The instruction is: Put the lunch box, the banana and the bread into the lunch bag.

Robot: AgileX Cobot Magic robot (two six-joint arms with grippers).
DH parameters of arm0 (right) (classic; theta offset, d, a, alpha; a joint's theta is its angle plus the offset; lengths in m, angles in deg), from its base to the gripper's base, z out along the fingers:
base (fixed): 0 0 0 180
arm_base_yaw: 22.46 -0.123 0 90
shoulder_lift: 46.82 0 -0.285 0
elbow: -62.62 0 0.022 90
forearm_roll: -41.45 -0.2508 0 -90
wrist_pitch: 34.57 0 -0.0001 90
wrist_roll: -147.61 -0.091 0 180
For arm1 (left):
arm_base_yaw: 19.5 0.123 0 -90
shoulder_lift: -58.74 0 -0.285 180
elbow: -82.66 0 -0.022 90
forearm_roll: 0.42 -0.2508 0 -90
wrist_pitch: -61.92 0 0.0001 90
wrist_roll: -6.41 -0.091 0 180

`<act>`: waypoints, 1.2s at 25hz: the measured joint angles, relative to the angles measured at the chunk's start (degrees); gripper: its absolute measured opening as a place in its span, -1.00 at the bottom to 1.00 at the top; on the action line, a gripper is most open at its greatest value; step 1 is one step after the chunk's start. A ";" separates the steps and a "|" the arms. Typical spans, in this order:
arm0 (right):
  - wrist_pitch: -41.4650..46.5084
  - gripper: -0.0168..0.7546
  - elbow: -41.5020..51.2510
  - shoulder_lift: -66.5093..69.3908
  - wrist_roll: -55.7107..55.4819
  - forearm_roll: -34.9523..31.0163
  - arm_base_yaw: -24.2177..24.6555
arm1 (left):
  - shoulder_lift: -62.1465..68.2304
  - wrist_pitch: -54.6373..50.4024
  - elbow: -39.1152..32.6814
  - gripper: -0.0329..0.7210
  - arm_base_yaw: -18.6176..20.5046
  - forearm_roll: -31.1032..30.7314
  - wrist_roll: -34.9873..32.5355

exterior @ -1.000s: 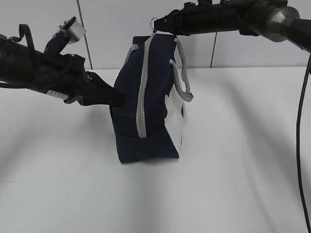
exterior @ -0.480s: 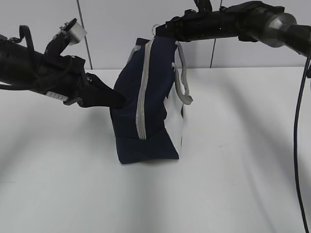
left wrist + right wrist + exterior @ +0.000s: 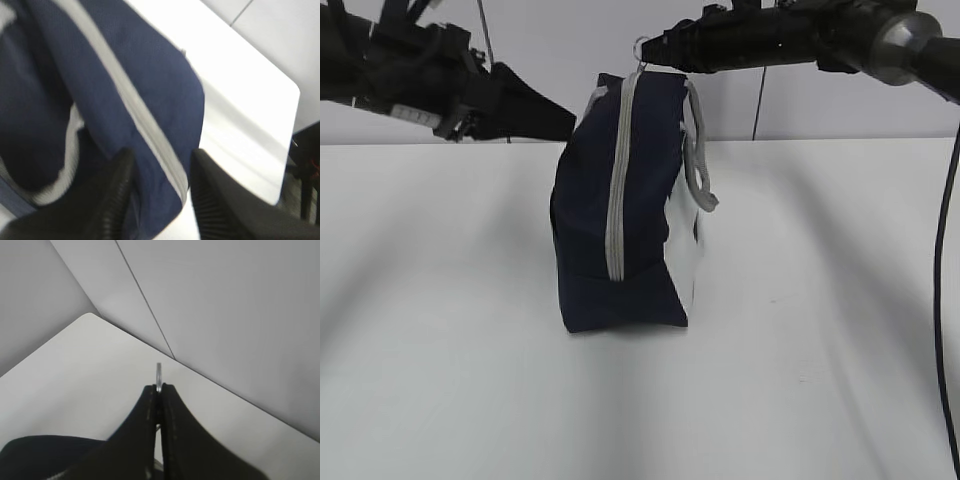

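Observation:
The navy lunch bag (image 3: 620,230) stands upright on the white table, its grey zipper (image 3: 617,180) running down the side that faces the exterior view. My right gripper (image 3: 648,50) reaches in from the right above the bag and is shut on the metal zipper ring (image 3: 159,374); the closed fingertips (image 3: 159,388) pinch it. My left gripper (image 3: 568,122) hovers open beside the bag's upper left edge. In the left wrist view its fingers (image 3: 119,172) stand apart above the bag's fabric (image 3: 150,85) without gripping it. The lunch box, banana and bread are out of view.
The white table (image 3: 800,380) spreads around the bag. A panelled wall (image 3: 550,60) rises behind it. A black cable (image 3: 942,280) hangs along the right edge. The table's far corner (image 3: 292,90) shows in the left wrist view.
My left gripper has let go of the bag's left side, opened and risen up and away. The bag now stands straighter. My right gripper still holds the ring at the top.

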 joint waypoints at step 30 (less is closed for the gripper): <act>-2.04 -1.00 0.03 0.00 0.00 0.13 0.00 | 21.20 16.11 26.29 0.08 -3.58 -3.05 28.54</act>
